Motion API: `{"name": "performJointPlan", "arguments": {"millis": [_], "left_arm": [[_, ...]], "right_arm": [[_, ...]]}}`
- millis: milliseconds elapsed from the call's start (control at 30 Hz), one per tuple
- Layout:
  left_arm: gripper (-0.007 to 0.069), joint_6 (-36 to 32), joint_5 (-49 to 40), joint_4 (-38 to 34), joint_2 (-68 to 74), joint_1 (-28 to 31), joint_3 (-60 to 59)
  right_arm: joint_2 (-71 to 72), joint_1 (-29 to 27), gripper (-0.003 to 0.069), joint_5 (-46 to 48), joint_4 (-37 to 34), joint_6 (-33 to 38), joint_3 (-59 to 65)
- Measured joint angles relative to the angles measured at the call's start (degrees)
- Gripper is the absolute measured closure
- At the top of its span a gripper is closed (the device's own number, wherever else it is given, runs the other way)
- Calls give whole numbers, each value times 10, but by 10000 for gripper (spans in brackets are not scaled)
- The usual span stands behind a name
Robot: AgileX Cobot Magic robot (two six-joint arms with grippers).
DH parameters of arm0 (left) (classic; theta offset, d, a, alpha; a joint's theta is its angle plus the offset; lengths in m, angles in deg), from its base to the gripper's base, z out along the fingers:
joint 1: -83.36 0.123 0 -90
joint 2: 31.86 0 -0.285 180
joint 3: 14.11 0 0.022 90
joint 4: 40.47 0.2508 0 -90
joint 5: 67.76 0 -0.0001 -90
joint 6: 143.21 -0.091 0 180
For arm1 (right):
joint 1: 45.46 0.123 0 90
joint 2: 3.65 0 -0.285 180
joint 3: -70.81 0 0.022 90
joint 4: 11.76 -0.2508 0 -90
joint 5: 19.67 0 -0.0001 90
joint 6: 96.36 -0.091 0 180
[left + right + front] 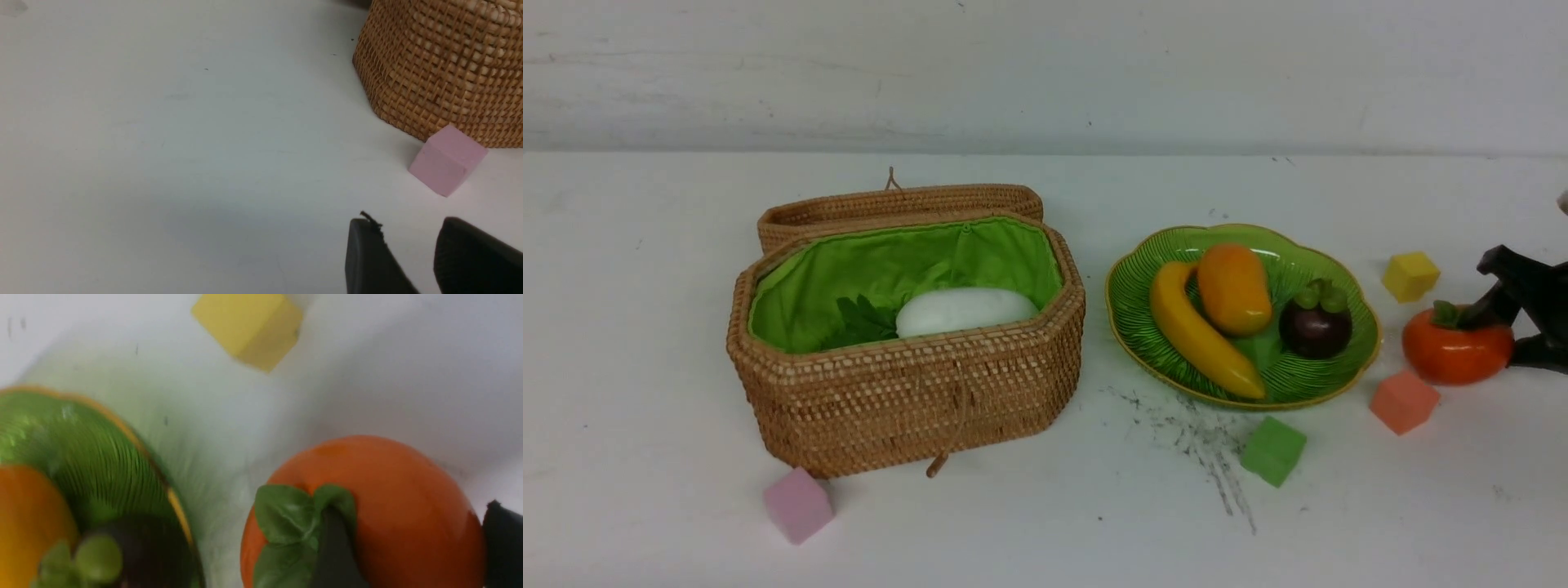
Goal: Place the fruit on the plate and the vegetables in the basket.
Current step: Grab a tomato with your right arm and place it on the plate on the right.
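Note:
The plate (pixel 1127 327) holds the banana (pixel 1196 331), the mango (pixel 1235 287) and the mangosteen (pixel 1315 327). The persimmon (pixel 1454 351) is just right of the plate. My right gripper (pixel 1490 341) is shut on it: in the right wrist view (pixel 412 516) one finger presses on the green calyx and the other on the far side of the persimmon (pixel 380 498). The open basket (pixel 907 400) holds the white radish (pixel 964 310). No pepper or eggplant shows. My left gripper (pixel 408 245) is open and empty over bare table near the basket's corner (pixel 441 69).
Foam cubes lie around: yellow (pixel 1410 276) behind the persimmon, salmon (pixel 1403 402) and green (pixel 1272 451) in front of the plate, pink (pixel 798 505) at the basket's front left corner. The basket lid hangs open behind it. Dark scuff marks lie before the plate.

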Motion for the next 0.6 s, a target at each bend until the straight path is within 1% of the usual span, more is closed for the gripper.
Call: {"name": "performJointPlan", "arguments": {"millis": [133, 267, 367, 400, 433, 600], "left_arm": [[386, 0, 0, 0, 0, 0, 0], [386, 0, 0, 0, 0, 0, 0], [386, 0, 0, 0, 0, 0, 0], [386, 0, 0, 0, 0, 0, 0], [386, 0, 0, 0, 0, 0, 0], [386, 0, 0, 0, 0, 0, 0]], "right_arm": [[28, 0, 225, 34, -7, 27, 6], [70, 17, 225, 81, -63, 104, 6], [78, 52, 225, 107, -113, 174, 6], [78, 55, 225, 108, -117, 178, 6], [76, 79, 225, 110, -137, 210, 6], [51, 135, 225, 92, -167, 242, 6]]}}
